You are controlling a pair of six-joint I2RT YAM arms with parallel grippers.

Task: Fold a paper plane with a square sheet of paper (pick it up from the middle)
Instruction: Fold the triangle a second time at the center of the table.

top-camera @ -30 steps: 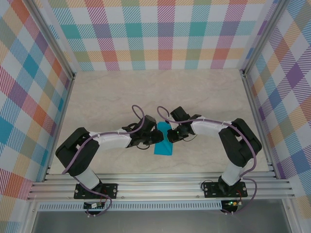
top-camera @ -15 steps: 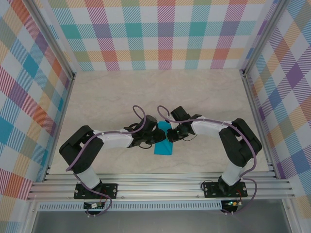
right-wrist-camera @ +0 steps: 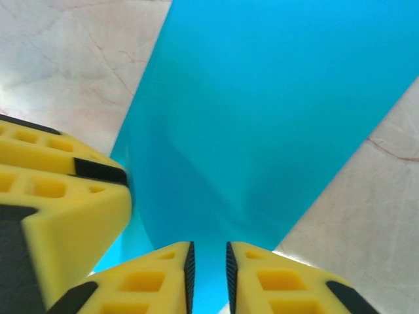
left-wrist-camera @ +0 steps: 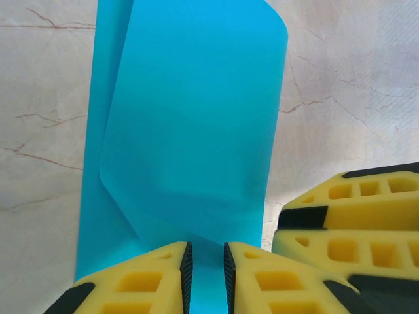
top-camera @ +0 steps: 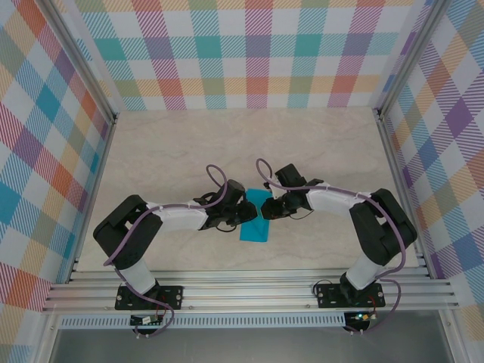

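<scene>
A teal-blue sheet of paper [top-camera: 254,231] lies on the pale marbled table [top-camera: 181,151], about midway between the two arms and nearer the front rail than the back wall. It is no longer a flat square. From above it reads as a narrow upright strip, its far end showing beyond the two claws.

The left claw [top-camera: 245,214] reaches in from the left and the right claw [top-camera: 265,211] from the right. The two meet tip to tip over the paper's upper part.

In the left wrist view the sheet [left-wrist-camera: 196,131] runs away from the camera with one layer curled over another, the upper layer's edge rounded and lifted off the lower. The left claw [left-wrist-camera: 206,254] has its two yellow fingers a narrow slit apart, with blue paper showing in the slit. Whether the pads actually pinch it I cannot tell. The right claw's fingers [left-wrist-camera: 347,226] sit just beside it on the right.

In the right wrist view the paper [right-wrist-camera: 275,98] spreads out ahead with faint creases running towards the tips. The right claw [right-wrist-camera: 207,254] is likewise slightly parted, with paper visible in the gap. The left claw's fingers [right-wrist-camera: 59,196] crowd in close on the left.
</scene>
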